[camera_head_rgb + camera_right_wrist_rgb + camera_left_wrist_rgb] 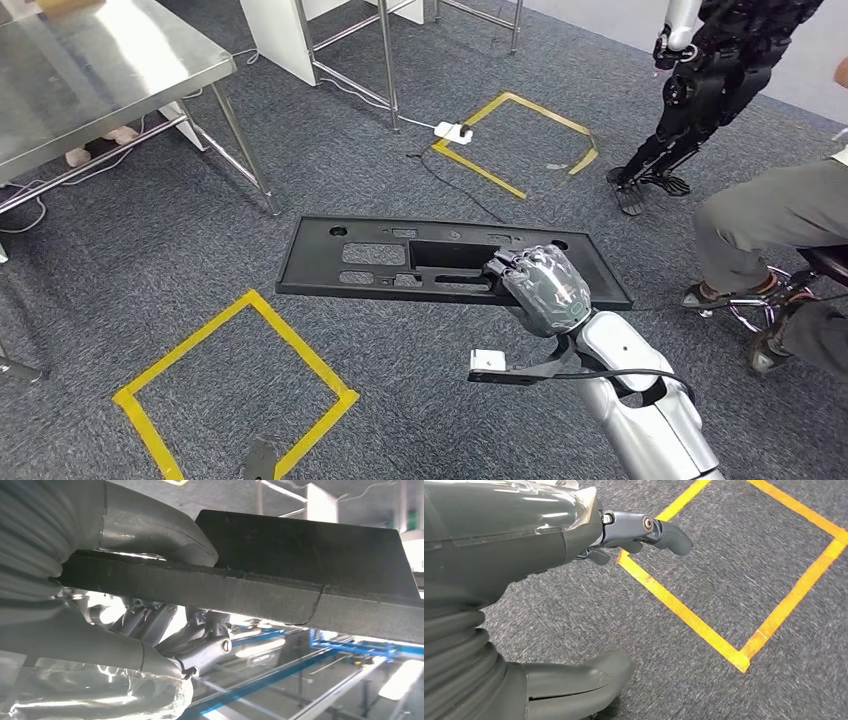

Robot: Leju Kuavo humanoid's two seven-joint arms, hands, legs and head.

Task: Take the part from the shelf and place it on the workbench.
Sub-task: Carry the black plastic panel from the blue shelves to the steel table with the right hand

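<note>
A long flat black panel with cut-outs, the part [400,257], is held level above the grey carpet in the head view. My right hand [543,289] grips its near edge toward the right end. Seen from the right wrist, the thumb [150,527] lies on one face of the part [310,555] and the fingers [200,647] curl under the other. My left hand [574,535] hangs over the carpet with fingers apart and nothing in it. The steel workbench [60,110] stands at the far left.
Yellow tape squares [235,385] [520,140] mark the carpet. A white cable box [452,131] lies near table legs [388,60]. Another dark robot [705,90] stands at the back right, and a seated person's legs [770,225] are at the right edge.
</note>
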